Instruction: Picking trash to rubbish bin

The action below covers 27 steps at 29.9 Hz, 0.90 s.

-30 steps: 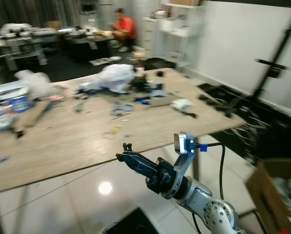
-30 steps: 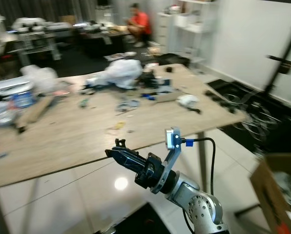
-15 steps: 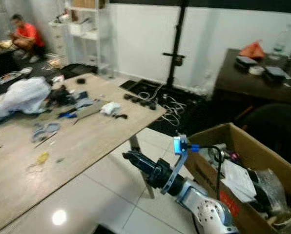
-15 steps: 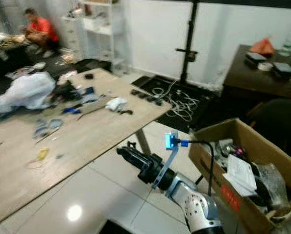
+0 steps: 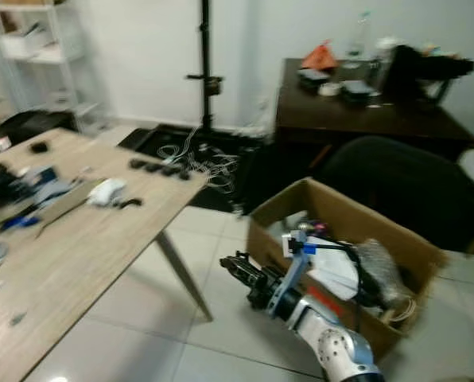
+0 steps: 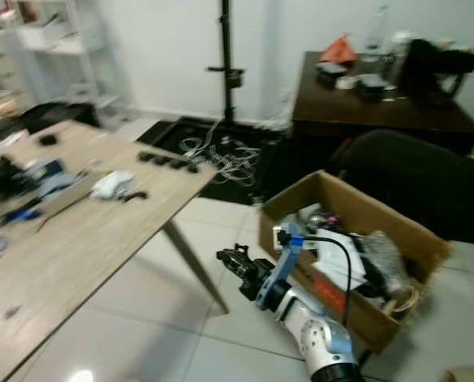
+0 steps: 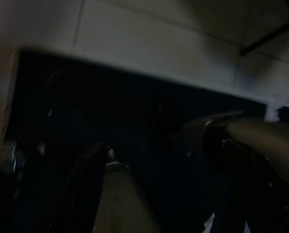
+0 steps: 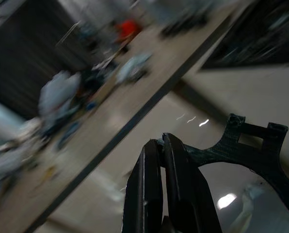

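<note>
**My right gripper hangs over the floor, closed on a black plastic piece, beside the box of trash**

My right gripper point(image 5: 235, 265) is raised in front of me above the white tiled floor point(image 5: 141, 318). In the right wrist view its two black fingers point(image 8: 154, 189) lie close together with a black plastic piece held between their tips. One cable point(image 6: 336, 251) loops from the blue-lit camera mount on the wrist back along my silver arm.

Just beyond and to the right of the gripper stands one open cardboard box point(image 5: 412, 247), serving as the rubbish bin. It already holds crumpled white paper, clear plastic and some dark items; I cannot count them in the blur. Nothing lies between my fingers and the box's near wall.

To the left of the gripper runs one long wooden table point(image 5: 70, 255), its slanted leg point(image 5: 181, 274) standing on the tiles near the fingertips. The trash on it is well apart from my gripper: a white crumpled piece point(image 5: 106, 191), some blue scraps and a row of small dark objects near the far edge.

Farther off, behind the box, sits a dark rounded chair point(image 5: 396, 183), then one dark desk point(image 5: 364, 111) with clutter on top. A black stand point(image 5: 205, 79) rises against the white wall, with cables tangled at its foot.

The left wrist view is very dark; I cannot tell how my left gripper stands.
</note>
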Motion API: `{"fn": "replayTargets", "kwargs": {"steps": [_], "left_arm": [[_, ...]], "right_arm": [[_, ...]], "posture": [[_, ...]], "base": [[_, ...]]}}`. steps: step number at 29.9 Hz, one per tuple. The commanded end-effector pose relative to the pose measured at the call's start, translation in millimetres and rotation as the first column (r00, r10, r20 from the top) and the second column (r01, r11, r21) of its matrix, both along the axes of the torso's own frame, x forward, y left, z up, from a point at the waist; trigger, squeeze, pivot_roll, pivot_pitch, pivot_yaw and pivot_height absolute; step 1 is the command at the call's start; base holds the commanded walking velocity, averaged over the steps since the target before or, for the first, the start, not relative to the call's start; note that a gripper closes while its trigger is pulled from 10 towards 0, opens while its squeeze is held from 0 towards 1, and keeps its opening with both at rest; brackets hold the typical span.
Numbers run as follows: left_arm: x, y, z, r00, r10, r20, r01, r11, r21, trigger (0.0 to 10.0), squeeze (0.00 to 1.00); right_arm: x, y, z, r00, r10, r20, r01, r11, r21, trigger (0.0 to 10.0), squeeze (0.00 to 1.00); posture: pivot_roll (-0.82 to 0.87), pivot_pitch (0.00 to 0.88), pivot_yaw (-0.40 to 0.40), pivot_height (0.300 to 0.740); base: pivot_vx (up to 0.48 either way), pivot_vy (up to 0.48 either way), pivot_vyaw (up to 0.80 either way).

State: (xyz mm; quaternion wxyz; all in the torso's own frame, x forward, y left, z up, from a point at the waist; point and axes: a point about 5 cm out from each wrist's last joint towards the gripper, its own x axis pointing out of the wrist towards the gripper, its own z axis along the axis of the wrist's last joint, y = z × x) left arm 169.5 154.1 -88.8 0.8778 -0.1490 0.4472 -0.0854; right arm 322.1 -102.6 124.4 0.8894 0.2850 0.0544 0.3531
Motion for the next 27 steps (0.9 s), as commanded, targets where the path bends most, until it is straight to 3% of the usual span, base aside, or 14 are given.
{"fn": "replayTargets", "kwargs": {"steps": [1,11,17,27], "left_arm": [[-13.2,0.6,-6,0.999,-0.008,-0.047,0.008,1.0,0.012,10.0,0.0],[-12.8,2.4,-6,0.998,-0.018,-0.062,0.019,1.0,0.016,10.0,0.0],[-11.5,-2.0,-6,0.998,-0.02,-0.06,0.021,1.0,0.006,10.0,0.0],[-20.0,-3.9,-9,0.997,-0.015,-0.08,0.016,1.0,0.001,10.0,0.0]], "right_arm": [[-1.1,5.0,-9,0.999,-0.015,-0.029,0.015,1.0,-0.01,10.0,0.0],[6.1,-6.4,-15,0.994,-0.111,-0.003,0.11,0.988,-0.106,10.0,0.0],[5.9,-5.0,-17,0.993,-0.116,-0.002,0.115,0.988,-0.106,10.0,0.0],[14.4,-18.2,-19,0.975,-0.221,0.017,0.221,0.959,-0.178,10.0,0.0]], "posture": [[-0.16,0.108,0.044,0.74],[-0.17,0.101,0.044,0.74],[-0.18,0.103,0.046,0.74],[-0.18,0.115,0.036,0.74]], "base": [[0.0,0.0,-0.51],[0.0,-0.377,0.0],[0.0,-0.48,0.0],[0.0,-0.48,0.0]]}}
